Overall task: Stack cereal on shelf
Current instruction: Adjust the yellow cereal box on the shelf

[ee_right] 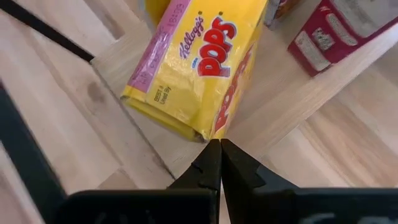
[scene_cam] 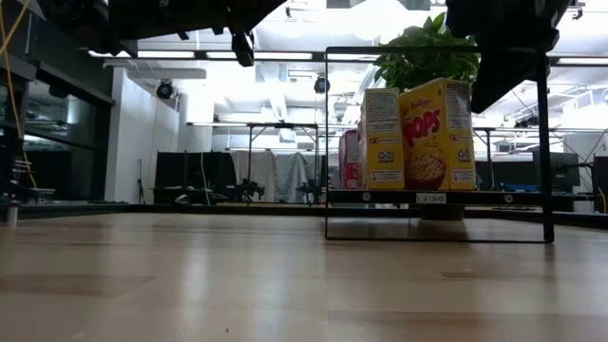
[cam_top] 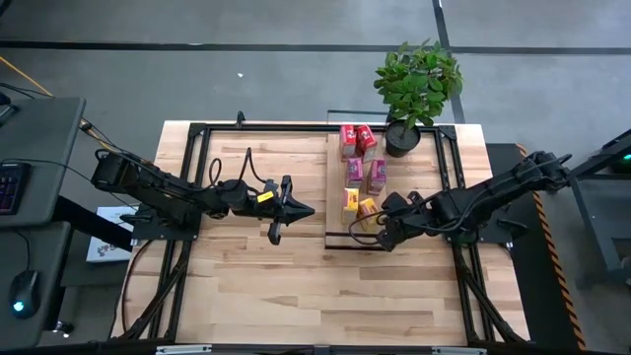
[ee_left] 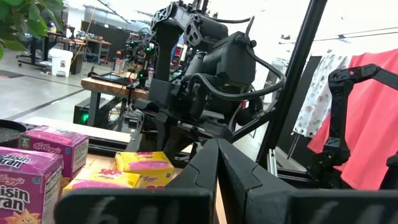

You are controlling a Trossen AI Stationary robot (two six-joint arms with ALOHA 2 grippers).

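Observation:
The shelf [cam_top: 336, 187] is a narrow light-wood plank in a black frame, lying right of the table's middle. On it stand two red boxes [cam_top: 357, 140] at the far end, two pink-purple boxes [cam_top: 366, 174] in the middle and two yellow boxes [cam_top: 359, 204] at the near end. They stand upright in the low view [scene_cam: 418, 135]. My right gripper [ee_right: 219, 147] is shut, with its tips at a corner of a yellow Pops box [ee_right: 199, 62]. My left gripper [cam_top: 304, 209] is shut and empty, over the table left of the shelf. My right gripper's shut fingertips [ee_right: 214, 152] stand right beside a corner of the yellow box [ee_right: 210, 135], coming from the table's right and slanting down. I cannot tell whether they touch it. The box stands on the shelf.
A potted plant [cam_top: 416, 84] stands at the shelf's far right corner. The shelf's black frame [scene_cam: 326, 142] rises above the plank. Bare tabletop [cam_top: 256, 286] lies left of the shelf and toward the near edge.

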